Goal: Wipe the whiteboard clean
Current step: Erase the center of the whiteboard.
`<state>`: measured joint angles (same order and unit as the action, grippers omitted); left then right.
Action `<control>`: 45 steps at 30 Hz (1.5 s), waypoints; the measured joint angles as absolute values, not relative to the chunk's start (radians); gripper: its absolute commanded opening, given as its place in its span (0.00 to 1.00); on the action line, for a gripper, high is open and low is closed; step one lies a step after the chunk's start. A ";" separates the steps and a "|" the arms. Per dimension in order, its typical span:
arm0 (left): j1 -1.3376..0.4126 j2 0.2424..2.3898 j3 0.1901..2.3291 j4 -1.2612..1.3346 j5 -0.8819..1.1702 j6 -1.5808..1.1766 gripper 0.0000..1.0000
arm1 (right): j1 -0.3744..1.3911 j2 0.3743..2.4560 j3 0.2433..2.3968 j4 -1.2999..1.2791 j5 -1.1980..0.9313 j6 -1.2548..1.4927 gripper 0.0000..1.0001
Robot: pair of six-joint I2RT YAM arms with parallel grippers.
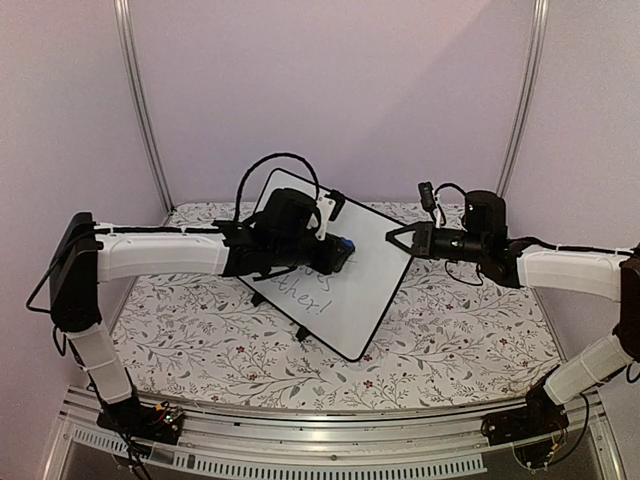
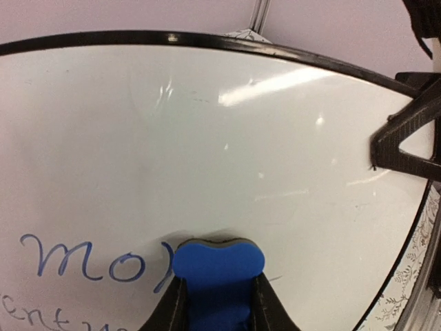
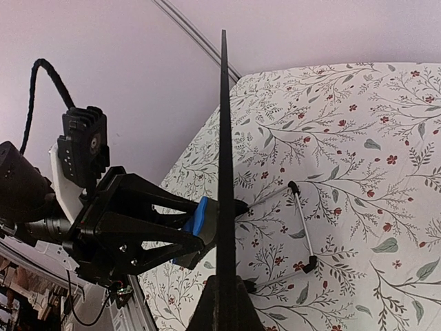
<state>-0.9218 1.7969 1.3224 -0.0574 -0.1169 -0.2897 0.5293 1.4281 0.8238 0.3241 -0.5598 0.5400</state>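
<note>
- My left pincer (image 2: pixel 217 298) is closed narrowly on a blue foam eraser (image 2: pixel 218 265). The eraser's rounded, grey-edged face is pressed flat to the board.
- The whiteboard (image 1: pixel 372 275) is glossy white with a thin black frame and rounded corners. It stands tilted on small feet at mid-counter (image 1: pixel 460 335), which is floral-patterned. Blue handwriting (image 2: pixel 83 258) shows beside the eraser.
- My right pincer (image 1: pixel 393 238) is clamped tight on the board's right edge.
</note>
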 measured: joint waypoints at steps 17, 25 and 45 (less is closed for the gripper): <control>-0.661 1.698 1.258 -0.074 -0.154 -0.296 0.00 | 0.513 1.420 0.898 0.176 -0.641 0.426 0.00; -0.620 1.642 1.164 -0.056 -0.266 -0.261 0.00 | 0.471 1.426 0.944 0.056 -0.737 0.344 0.00; -0.523 1.552 1.171 -0.117 -0.210 -0.296 0.00 | 0.404 1.513 1.078 -0.197 -0.883 0.236 0.00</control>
